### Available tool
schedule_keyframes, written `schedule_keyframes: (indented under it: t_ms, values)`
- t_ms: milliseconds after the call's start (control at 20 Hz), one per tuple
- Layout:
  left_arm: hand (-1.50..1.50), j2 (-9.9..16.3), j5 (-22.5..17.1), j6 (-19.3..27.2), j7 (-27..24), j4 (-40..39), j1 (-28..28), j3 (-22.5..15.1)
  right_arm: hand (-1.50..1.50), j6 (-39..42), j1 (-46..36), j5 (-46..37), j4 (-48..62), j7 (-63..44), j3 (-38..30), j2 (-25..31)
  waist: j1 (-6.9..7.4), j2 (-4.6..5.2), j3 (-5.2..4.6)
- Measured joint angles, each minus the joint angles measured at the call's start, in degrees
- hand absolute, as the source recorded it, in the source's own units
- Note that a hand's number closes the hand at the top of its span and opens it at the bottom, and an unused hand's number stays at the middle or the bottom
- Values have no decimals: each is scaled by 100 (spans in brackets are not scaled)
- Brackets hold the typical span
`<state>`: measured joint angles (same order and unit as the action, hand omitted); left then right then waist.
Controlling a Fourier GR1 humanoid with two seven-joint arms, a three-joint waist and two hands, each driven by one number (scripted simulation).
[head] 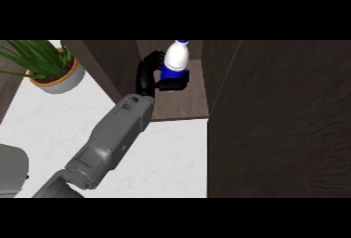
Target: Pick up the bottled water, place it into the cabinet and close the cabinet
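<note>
The bottled water (177, 55) is white with a blue label and blue cap. It stands upright inside the open dark wood cabinet (184, 104), over its shelf near the back. My left hand (156, 76) reaches into the cabinet from the lower left, its black fingers curled round the bottle's lower part and hiding it. I cannot tell whether the bottle's base touches the shelf. The cabinet door (281, 121) stands open as a large dark panel on the right. My right hand does not show; only a grey shape (12, 169) sits at the lower left edge.
A potted plant (53, 69) with green leaves stands on the counter left of the cabinet. The white marble counter (171, 158) lies below the cabinet opening, between my forearm and the open door.
</note>
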<state>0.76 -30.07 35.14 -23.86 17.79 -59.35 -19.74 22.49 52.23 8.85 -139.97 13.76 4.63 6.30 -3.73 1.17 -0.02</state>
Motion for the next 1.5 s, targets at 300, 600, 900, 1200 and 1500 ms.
schedule_keyframes:
  t_ms: [300,600,900,1200,1500]
  values:
    - [150,85,-154,104,-362,-519,-214,437,-150,122,-39,55,90,75,-21,5,-99,46,-5]
    - [-150,229,75,324,-540,-986,-527,385,-150,213,-108,98,148,116,-79,38,-160,78,-6]
    - [-150,237,208,582,-685,-1283,-716,362,-150,366,-72,191,210,209,-137,89,-239,98,-7]
    - [-150,277,166,17,-818,-1197,-872,461,-150,413,-90,232,207,150,-93,101,-202,99,-14]
    - [-150,230,-65,-660,-1359,-838,-900,770,-150,490,-56,274,225,175,-131,123,-104,52,-11]
